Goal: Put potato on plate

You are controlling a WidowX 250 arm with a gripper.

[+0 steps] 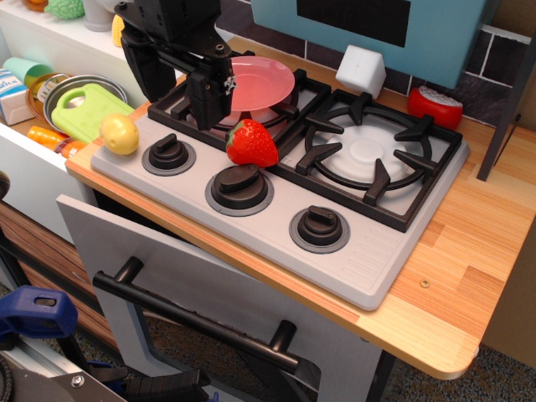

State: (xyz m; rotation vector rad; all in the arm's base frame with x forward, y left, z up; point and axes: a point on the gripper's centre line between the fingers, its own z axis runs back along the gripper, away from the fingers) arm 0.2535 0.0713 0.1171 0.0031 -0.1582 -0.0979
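observation.image: potato [120, 134] sits on stove's front-left corner, left of the knobs, long axis approx. left-right, ends hard to tell apart. Plate [261, 81] rests on rear-left burner, well apart from potato. Gripper [209, 94] hangs over plate's left edge, holding nothing; can't tell finger spread. Strawberry [251, 143] lies btwn burners & knobs.

Bright, even indoor light, mostly sharp.
Soft shadows fall under the strawberry [251, 143] and knobs [239, 186]; mild glare whitens the right burner [366, 151]; the lower-left corner is slightly blurred.
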